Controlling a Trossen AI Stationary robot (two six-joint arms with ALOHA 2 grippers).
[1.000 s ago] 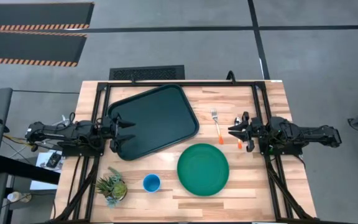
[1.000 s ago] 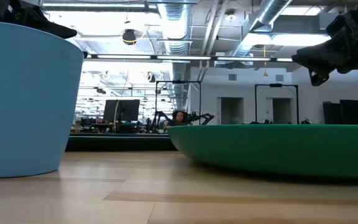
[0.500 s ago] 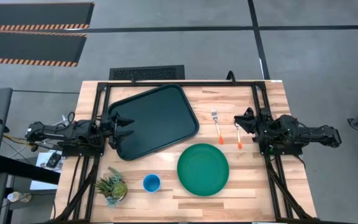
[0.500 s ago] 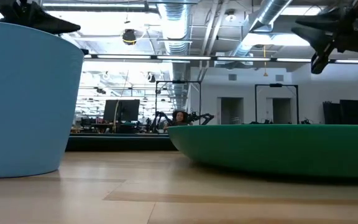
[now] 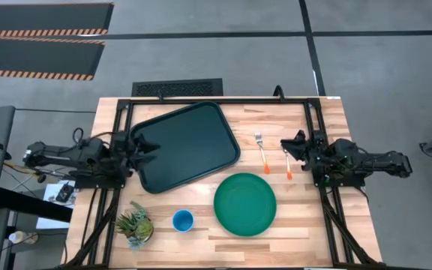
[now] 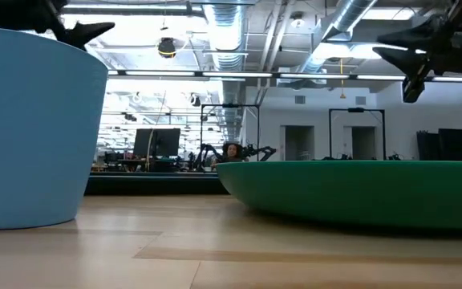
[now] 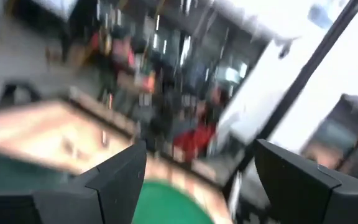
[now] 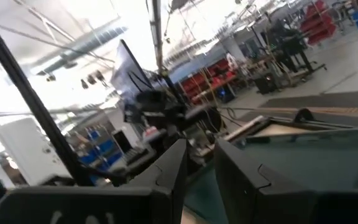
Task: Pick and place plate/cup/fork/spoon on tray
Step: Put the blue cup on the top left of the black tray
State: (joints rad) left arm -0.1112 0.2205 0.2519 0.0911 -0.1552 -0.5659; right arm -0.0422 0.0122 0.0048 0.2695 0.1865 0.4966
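Right now we saw right pincer [image 5: 287, 147] nearly closed, empty, above spoon [image 5: 288, 163] beside fork [image 5: 261, 151]; left pincer [image 5: 150, 150] open, empty, over tray [image 5: 201, 142]; plate [image 5: 244, 204], cup [image 5: 182, 220] on counter [image 5: 317, 225].

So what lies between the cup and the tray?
Only bare wooden table lies between the cup and the tray, as the high view shows.

I'm looking into a big industrial lab — exposed ceiling ducts [image 6: 239, 32], a monitor [image 6: 156, 144] on far desks, striped floor mats [image 5: 40, 30].
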